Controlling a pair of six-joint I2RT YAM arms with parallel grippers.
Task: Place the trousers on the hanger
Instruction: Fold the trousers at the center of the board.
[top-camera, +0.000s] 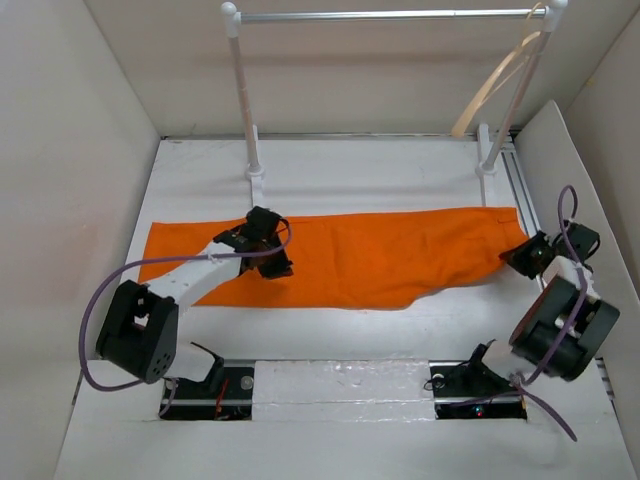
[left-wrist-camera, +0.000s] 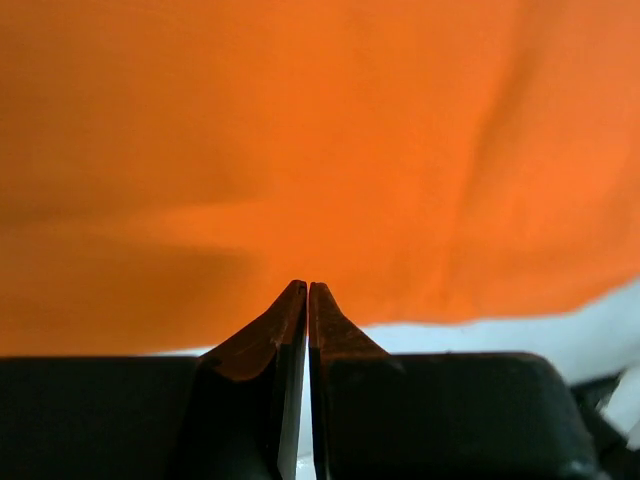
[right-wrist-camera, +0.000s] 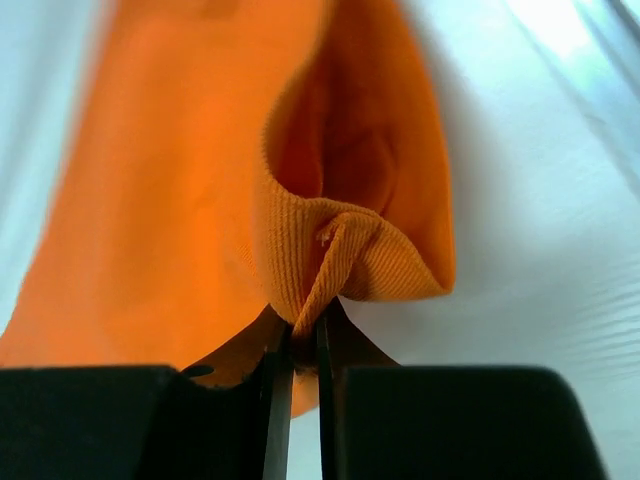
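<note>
The orange trousers (top-camera: 380, 255) lie spread flat across the white table, folded lengthwise. My left gripper (top-camera: 272, 262) is shut and empty, over the left part of the cloth near its front edge; in the left wrist view the trousers (left-wrist-camera: 320, 150) fill the frame beyond the closed gripper (left-wrist-camera: 307, 290). My right gripper (top-camera: 520, 255) is shut on the ribbed right end of the trousers (right-wrist-camera: 340, 250), pinched between the gripper's fingertips (right-wrist-camera: 305, 320). The beige hanger (top-camera: 500, 85) hangs from the right end of the rack's bar.
A white-posted rack with a silver bar (top-camera: 390, 15) stands at the back of the table. White walls enclose the table on the left, back and right. A metal rail (top-camera: 520, 190) runs along the right side.
</note>
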